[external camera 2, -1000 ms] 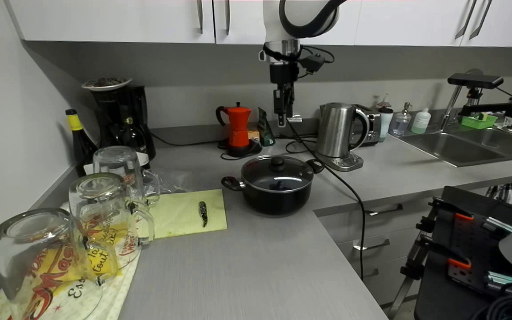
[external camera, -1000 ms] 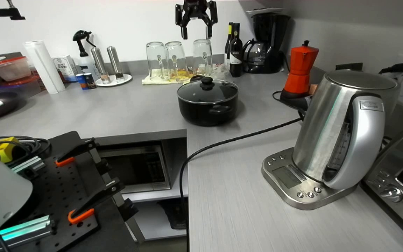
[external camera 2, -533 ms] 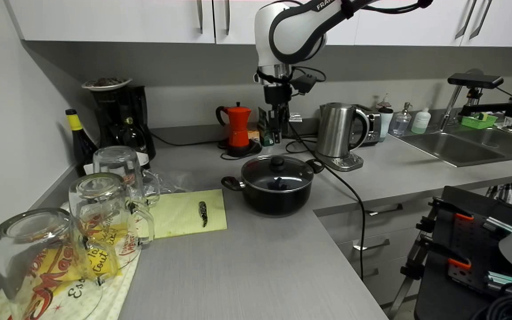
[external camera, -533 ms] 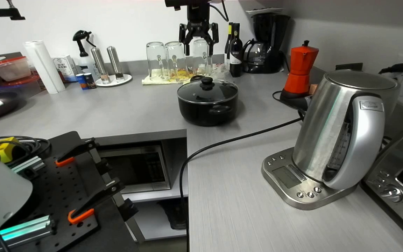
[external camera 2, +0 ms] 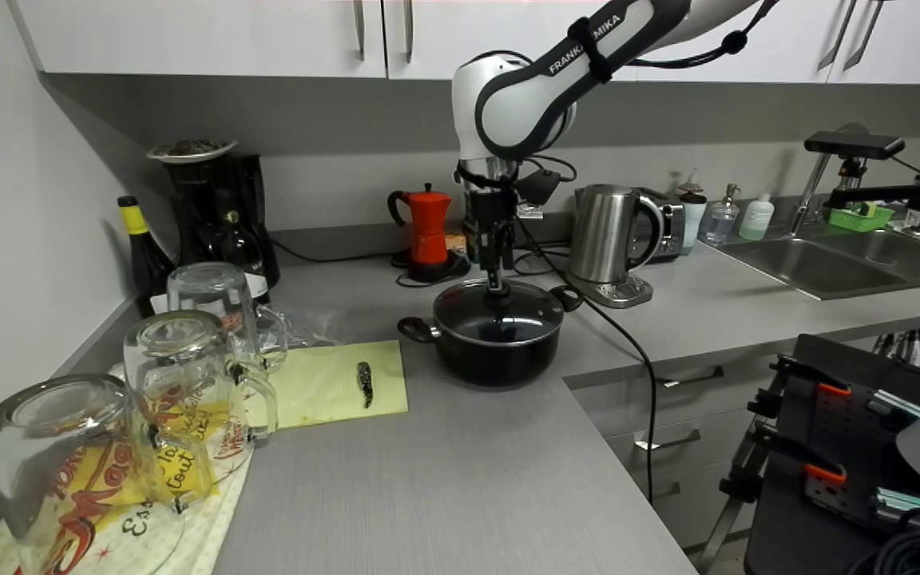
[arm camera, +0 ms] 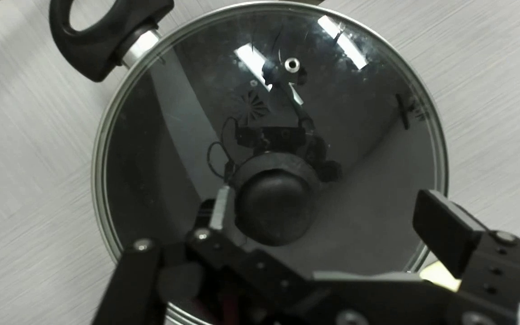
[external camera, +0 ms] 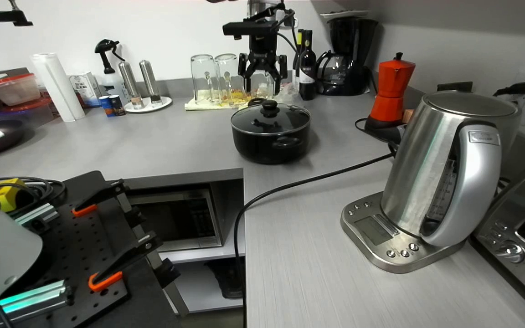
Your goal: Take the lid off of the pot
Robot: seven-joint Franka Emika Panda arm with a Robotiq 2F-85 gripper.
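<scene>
The black pot [external camera: 267, 148] stands on the grey counter and also shows in an exterior view [external camera 2: 492, 363]. Its round glass lid [external camera: 290, 119] sits flat on it, with a dark knob [external camera: 270, 108] at the centre. My gripper [external camera: 262, 84] is open, points down and is empty above the lid. In an exterior view the gripper [external camera 2: 495, 281] overlaps the knob, so any gap there is hidden. In the wrist view the lid [arm camera: 355, 113] fills the middle. The knob [arm camera: 273, 207] lies between the spread fingers of the gripper [arm camera: 330, 210], close to the left-hand finger.
A black cable [external camera 2: 616, 327] runs past the pot's side handle. The steel kettle [external camera 2: 605, 231] and red moka pot [external camera 2: 428, 228] stand behind. Glass mugs [external camera 2: 180, 375] and a yellow cloth [external camera 2: 324, 391] with a small dark item are beside the pot.
My gripper has moved down steadily, from well above the pot to just over the lid's knob. It stays open. The pot and lid have not moved.
</scene>
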